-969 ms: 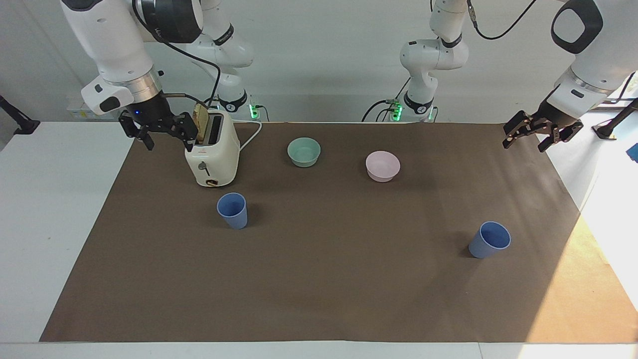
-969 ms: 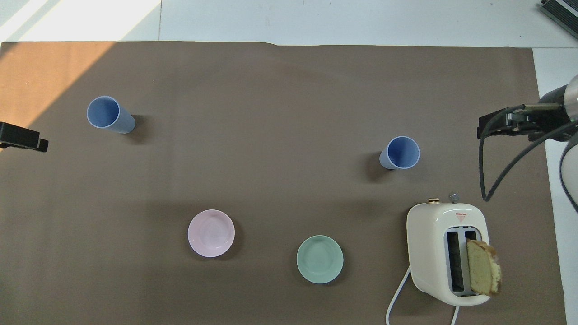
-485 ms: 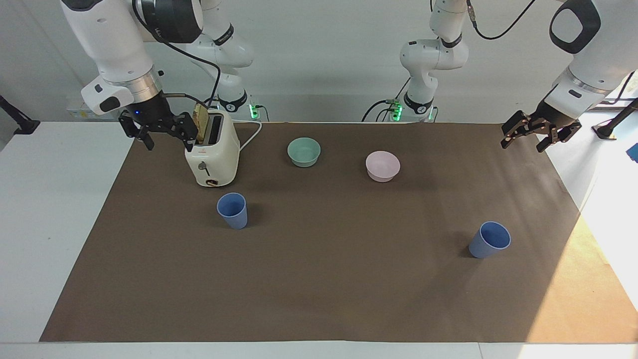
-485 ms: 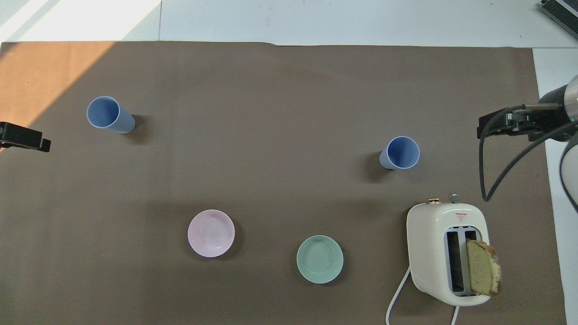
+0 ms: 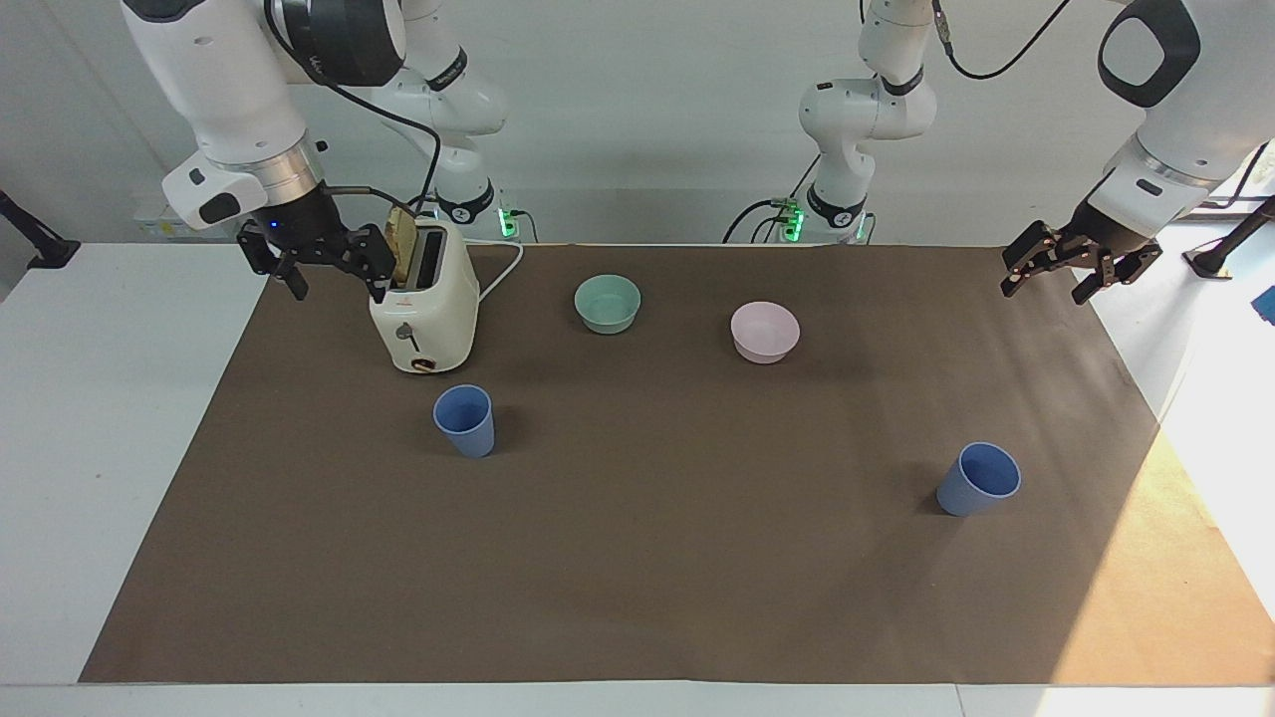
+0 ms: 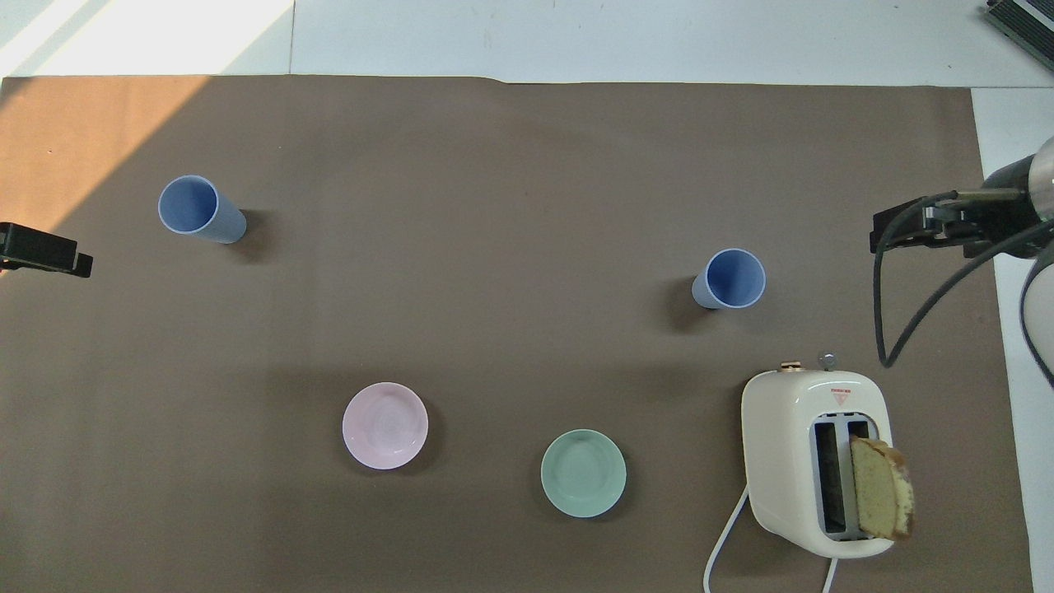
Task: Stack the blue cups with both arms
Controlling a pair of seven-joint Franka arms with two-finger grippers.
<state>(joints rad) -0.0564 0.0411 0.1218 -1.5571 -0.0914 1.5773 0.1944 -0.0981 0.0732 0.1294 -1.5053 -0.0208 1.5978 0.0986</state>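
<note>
Right gripper [image 5: 324, 274] up in the air at the right arm's end of the table, over the mat's edge farther out than the toaster [image 5: 425, 311]. Fingers spread, nothing between them. Left gripper [image 5: 1081, 264] up over the mat's edge at the left arm's end, fingers also spread, empty. In the overhead view only a black tip of the left gripper [image 6: 45, 251] shows at the frame's side; the right gripper [image 6: 947, 224] shows with its cable looping down.

Toaster: cream, two slots, one slice of bread [image 5: 402, 247] sticking up out of the slot on the right arm's side. White cord runs off toward the robots.

Same row, toward the table's middle: teal bowl [image 5: 608, 303], then pink bowl [image 5: 765, 331] slightly farther out and more toward the left arm's end. Both upright, apart from each other.

Farther out: first blue cup [image 5: 465, 419] upright, mouth up, near the toaster's front but not touching it. Overhead confirms the first blue cup [image 6: 729, 279] stands clear of the toaster.

Farthest: second blue cup [image 5: 979, 478] upright, mouth up, toward the left arm's end, near where the sunlit patch starts on the brown mat [image 5: 637, 558]. Overhead shows the same second blue cup [image 6: 200, 208].

Cups well apart, not stacked. Neither gripper touches a cup.
</note>
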